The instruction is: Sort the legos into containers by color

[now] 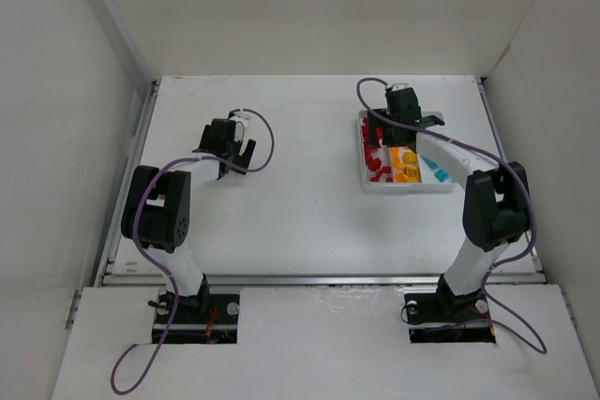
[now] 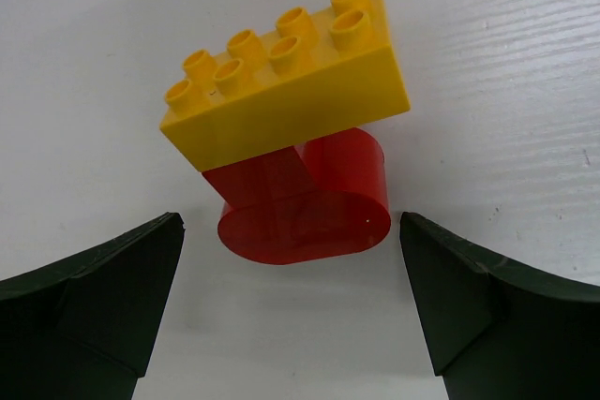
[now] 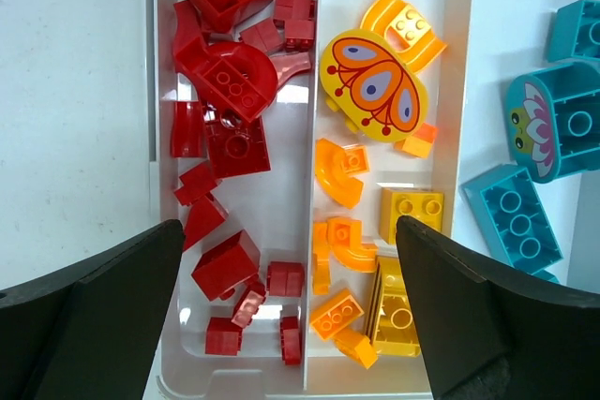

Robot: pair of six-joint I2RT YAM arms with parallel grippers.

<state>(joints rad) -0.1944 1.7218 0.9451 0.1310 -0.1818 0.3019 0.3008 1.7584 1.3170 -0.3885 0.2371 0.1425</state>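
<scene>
Both released: our left end effector flanks red piece under yellow brick; right end effector above butterfly-printed piece.

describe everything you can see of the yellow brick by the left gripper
The glossy yellow rectangular plastic brick has eight round studs in two rows of four. It sits on a red rounded plastic piece, overhanging it, above the white table. It lies beyond the open left gripper, whose fingers touch neither piece.
</scene>
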